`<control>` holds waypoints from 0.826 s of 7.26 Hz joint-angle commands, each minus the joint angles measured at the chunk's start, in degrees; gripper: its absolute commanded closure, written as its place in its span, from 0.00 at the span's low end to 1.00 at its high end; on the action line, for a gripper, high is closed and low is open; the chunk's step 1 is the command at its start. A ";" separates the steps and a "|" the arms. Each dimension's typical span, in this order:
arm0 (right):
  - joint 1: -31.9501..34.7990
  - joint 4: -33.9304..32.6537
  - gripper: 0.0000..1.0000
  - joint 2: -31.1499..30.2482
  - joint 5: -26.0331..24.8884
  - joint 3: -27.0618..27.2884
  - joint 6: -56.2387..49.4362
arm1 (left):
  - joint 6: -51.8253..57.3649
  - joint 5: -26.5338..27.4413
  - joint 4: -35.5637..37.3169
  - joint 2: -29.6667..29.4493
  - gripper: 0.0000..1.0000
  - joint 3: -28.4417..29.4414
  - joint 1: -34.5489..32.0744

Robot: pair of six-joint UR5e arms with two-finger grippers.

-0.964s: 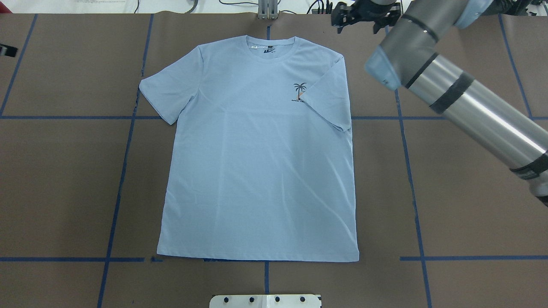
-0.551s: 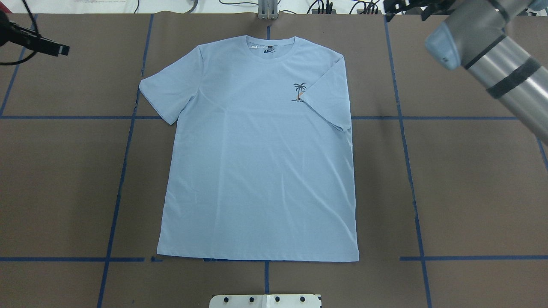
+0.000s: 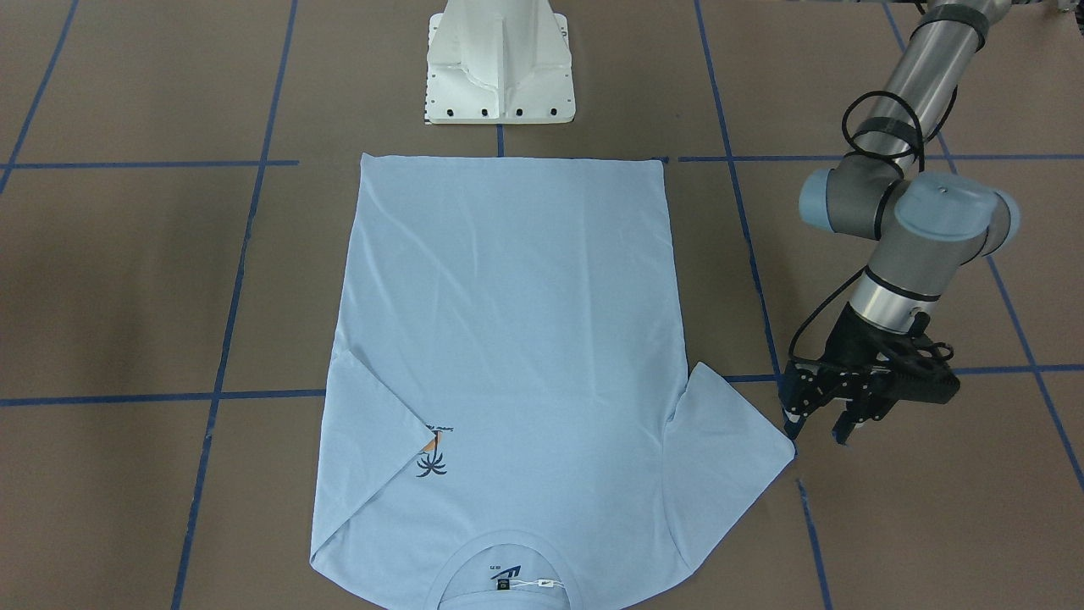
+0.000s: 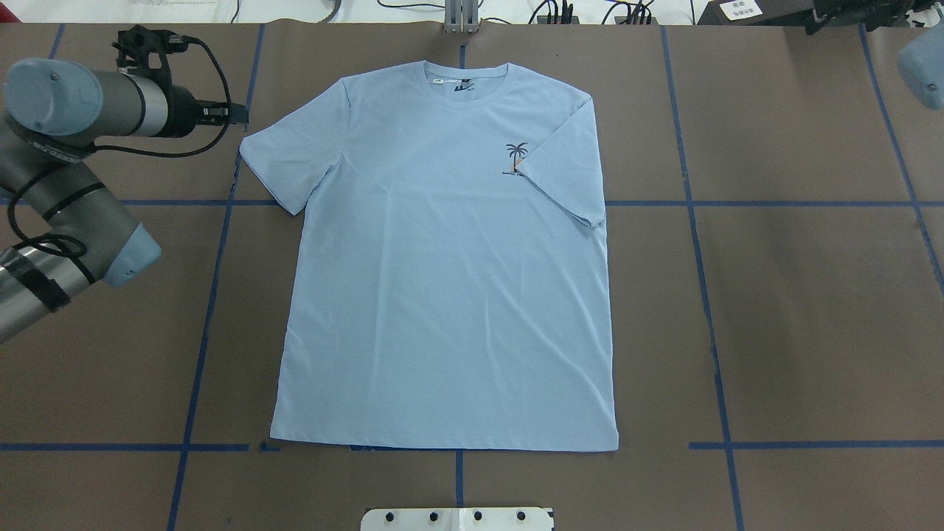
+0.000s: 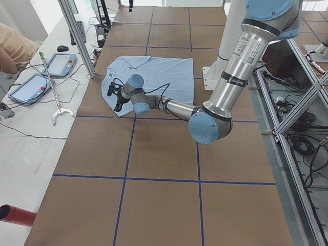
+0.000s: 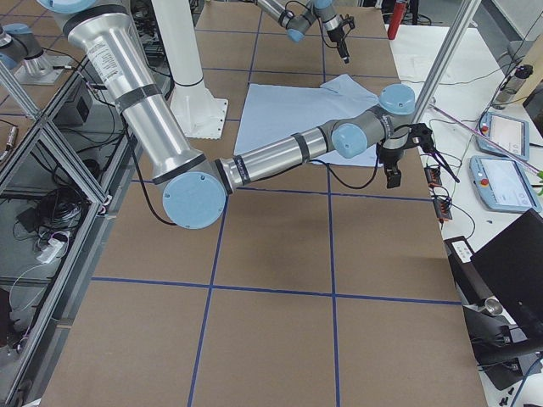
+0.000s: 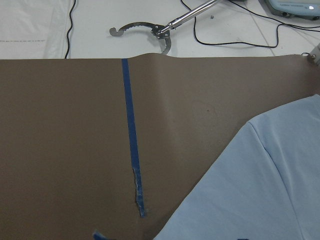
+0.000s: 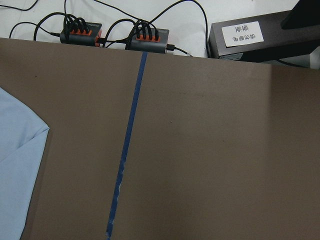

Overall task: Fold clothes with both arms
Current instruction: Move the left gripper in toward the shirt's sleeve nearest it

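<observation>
Left claw [image 3: 815,426] downward, spread, beside T-shirt sleeve [image 3: 732,449]

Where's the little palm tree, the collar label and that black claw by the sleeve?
palm-tree print [image 4: 517,158]: overhead view, its trunk.
collar label [image 3: 500,583]: front-facing view, label's middle.
left gripper [image 3: 818,426]: front-facing view, midway between fingertips.

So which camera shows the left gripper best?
Front-facing: the left gripper shows whole, fingers apart, beside the sleeve. Overhead shows it side-on, both side views show it small, and its wrist view shows almost nothing of it.
</observation>
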 commanded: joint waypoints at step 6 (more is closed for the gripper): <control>0.05 0.12 0.00 -0.47 -0.47 0.05 -0.11 | 0.13 3.50 -2.53 -2.69 0.49 8.42 3.75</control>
